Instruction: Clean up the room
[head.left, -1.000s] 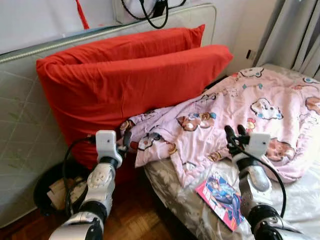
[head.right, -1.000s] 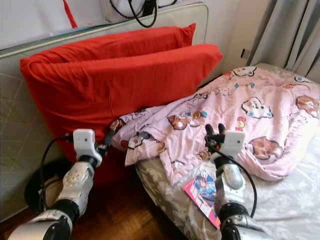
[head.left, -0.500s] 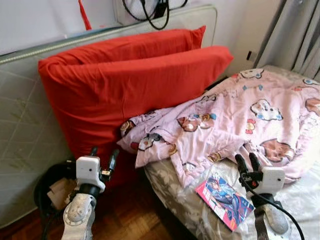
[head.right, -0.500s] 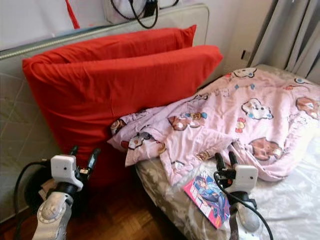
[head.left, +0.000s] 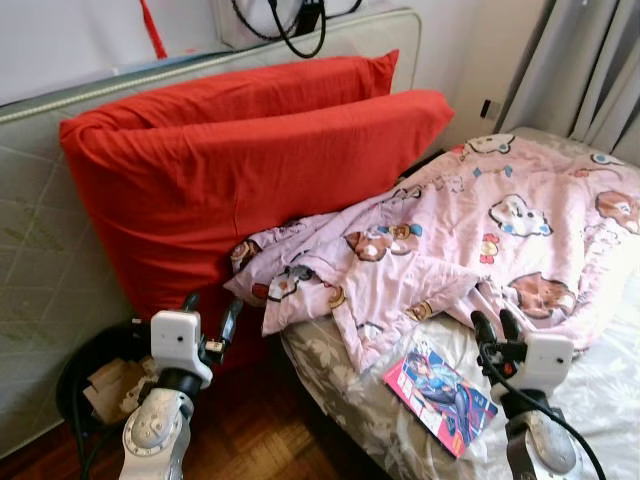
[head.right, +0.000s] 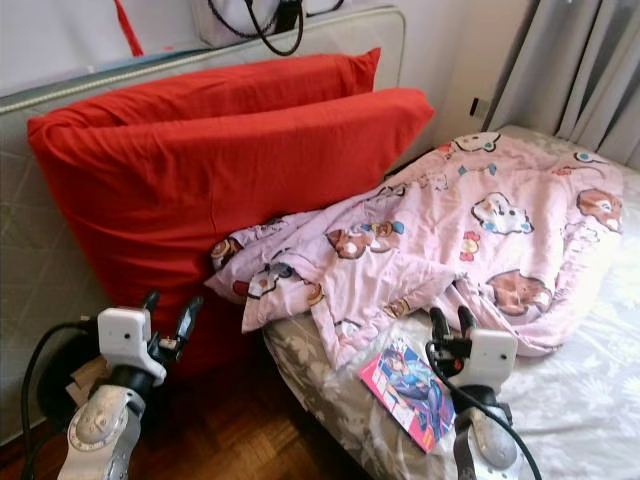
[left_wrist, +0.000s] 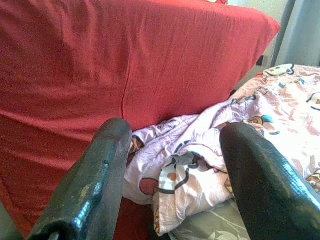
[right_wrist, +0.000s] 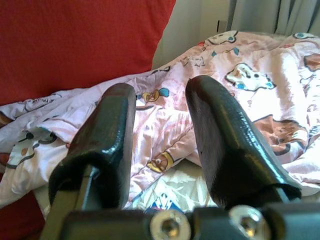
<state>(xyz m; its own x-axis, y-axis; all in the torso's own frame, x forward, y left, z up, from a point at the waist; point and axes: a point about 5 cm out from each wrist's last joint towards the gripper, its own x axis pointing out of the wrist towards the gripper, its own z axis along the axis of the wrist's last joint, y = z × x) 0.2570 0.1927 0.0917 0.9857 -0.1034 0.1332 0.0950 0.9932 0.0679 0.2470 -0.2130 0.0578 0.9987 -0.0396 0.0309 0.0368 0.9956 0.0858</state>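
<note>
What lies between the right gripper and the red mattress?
The crumpled pink blanket lies between the right gripper and the red mattress; the comic book sits beside the gripper, not between. Both eye views show it.

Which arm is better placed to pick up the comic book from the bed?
Right. The right pincer hangs open just beside the comic book, while the left pincer is over the floor by the red mattress.

I am in a home bedroom; a bed (head.left: 600, 400) carries a pink cartoon blanket (head.left: 480, 240); a folded red mattress leans nearby; grey curtains (head.left: 590, 70) hang beyond; parquet floor (head.left: 270, 440) below.
</note>
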